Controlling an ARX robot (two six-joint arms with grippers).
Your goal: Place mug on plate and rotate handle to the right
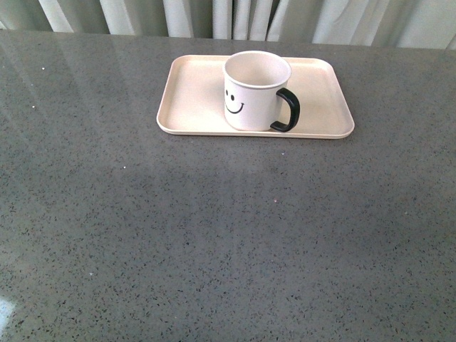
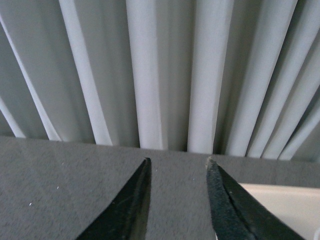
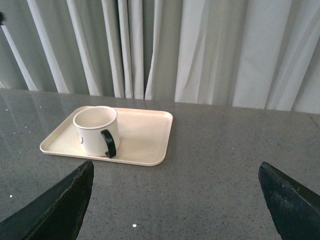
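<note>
The white mug (image 1: 253, 91) with a black smiley face stands upright on the pale pink-beige plate (image 1: 191, 92) at the far middle of the table. Its black handle (image 1: 287, 110) points right and slightly toward me. No arm shows in the front view. In the right wrist view the mug (image 3: 95, 131), its handle (image 3: 109, 143) and the plate (image 3: 145, 135) lie well beyond my right gripper (image 3: 176, 170), which is open and empty. My left gripper (image 2: 177, 161) is open over bare table, with a corner of the plate (image 2: 285, 205) beside one finger.
A grey speckled tabletop (image 1: 228, 235) stretches from the plate to the near edge. Pale curtains (image 1: 235, 18) hang behind the table's far edge.
</note>
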